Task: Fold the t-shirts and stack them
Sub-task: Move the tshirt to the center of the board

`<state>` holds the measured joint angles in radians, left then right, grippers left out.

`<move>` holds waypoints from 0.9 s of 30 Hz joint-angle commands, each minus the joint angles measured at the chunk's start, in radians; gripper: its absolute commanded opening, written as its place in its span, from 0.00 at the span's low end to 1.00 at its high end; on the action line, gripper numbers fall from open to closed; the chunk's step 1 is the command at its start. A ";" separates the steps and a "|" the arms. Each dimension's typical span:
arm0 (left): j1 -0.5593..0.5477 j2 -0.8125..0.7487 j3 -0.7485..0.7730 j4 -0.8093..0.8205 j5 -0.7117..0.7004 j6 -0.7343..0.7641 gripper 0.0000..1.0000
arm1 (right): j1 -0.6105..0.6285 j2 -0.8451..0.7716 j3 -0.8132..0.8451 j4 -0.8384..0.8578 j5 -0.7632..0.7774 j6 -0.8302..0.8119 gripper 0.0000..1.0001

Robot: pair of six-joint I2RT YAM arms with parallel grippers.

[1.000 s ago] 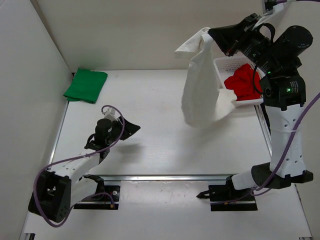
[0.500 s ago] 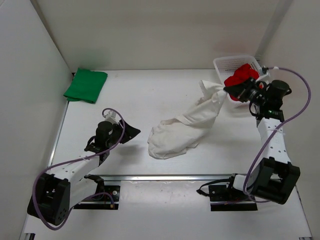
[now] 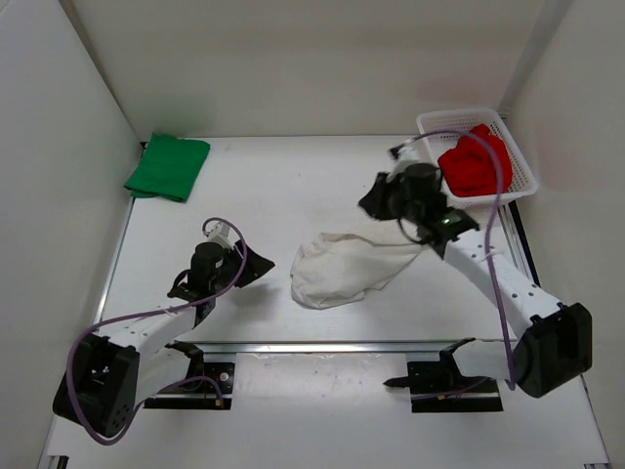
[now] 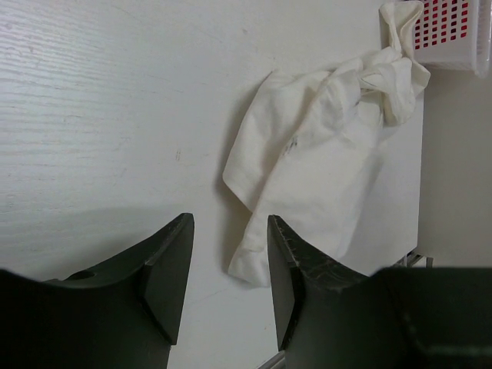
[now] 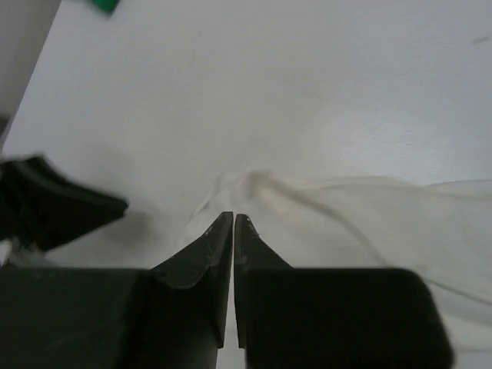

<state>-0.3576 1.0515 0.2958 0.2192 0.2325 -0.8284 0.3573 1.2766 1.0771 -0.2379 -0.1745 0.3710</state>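
- White t-shirt lies crumpled mid-table; spread it flat before any fold.
- Green t-shirt, folded, far-left corner: likely stack base.
- Red t-shirt sits in the basket.
- Left gripper: jaws apart, empty.
- Right gripper: jaws barely parted, empty.

A: Room?
B: White table, faint wood grain. Left wall, far wall, right wall, all plain white panels.
A: Else?
B: Metal rail along the table's near edge. Even light, soft shadows.
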 commanded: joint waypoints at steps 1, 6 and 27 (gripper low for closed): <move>0.022 -0.002 -0.021 0.034 0.018 0.005 0.54 | 0.217 0.039 -0.104 0.063 0.144 0.041 0.02; 0.029 0.033 -0.023 0.042 0.041 -0.003 0.54 | 0.387 0.261 0.039 0.031 0.274 0.013 0.22; -0.009 0.104 -0.030 0.108 0.048 -0.006 0.54 | 0.417 0.598 0.322 -0.167 0.455 0.029 0.21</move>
<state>-0.3687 1.1580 0.2680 0.2928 0.2668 -0.8383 0.7784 1.8858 1.3823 -0.4049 0.2726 0.3908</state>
